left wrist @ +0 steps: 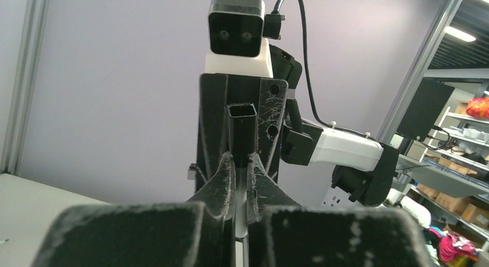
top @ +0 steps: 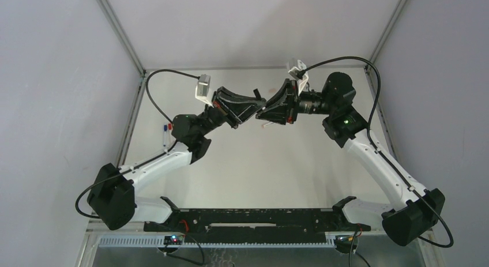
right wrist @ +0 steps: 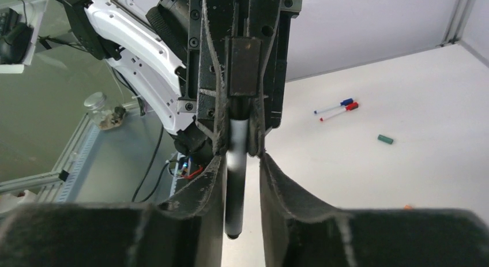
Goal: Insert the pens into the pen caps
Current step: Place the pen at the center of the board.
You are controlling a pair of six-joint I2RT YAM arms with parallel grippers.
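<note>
So: L pincer [left wrist: 240, 169] and R pincer [right wrist: 239, 163] meet nose to nose in mid-air over the table [top: 254, 163], w/ one pen [right wrist: 235, 192] between them. L pincer is clamped tight on it, the white barrel pinched betw. its two fingers w/ no gap to see. R pincer is cracked a little, fingers a bit apart. The barrel runs down the slot close against one finger, w/ a thin strip of light on the other side, so no firm hold there.

The pen is off the table and lies crosswise to the line betw. the two pincers. Barrel is whitish-grey & a bit blurred, dark at the end nearest the R wrist cam. Can't tell if it wears a cap.

On the table, well apart from the arms, 2 more lie side by side, almost touching: blue-ended pen [right wrist: 335, 107] & red-ended pen [right wrist: 340, 112]. Green cap [right wrist: 385, 139] lies loose near them, on its side. Tiny orange bit [right wrist: 407, 207] sits nearer the R pincer, too small to ID.
</note>
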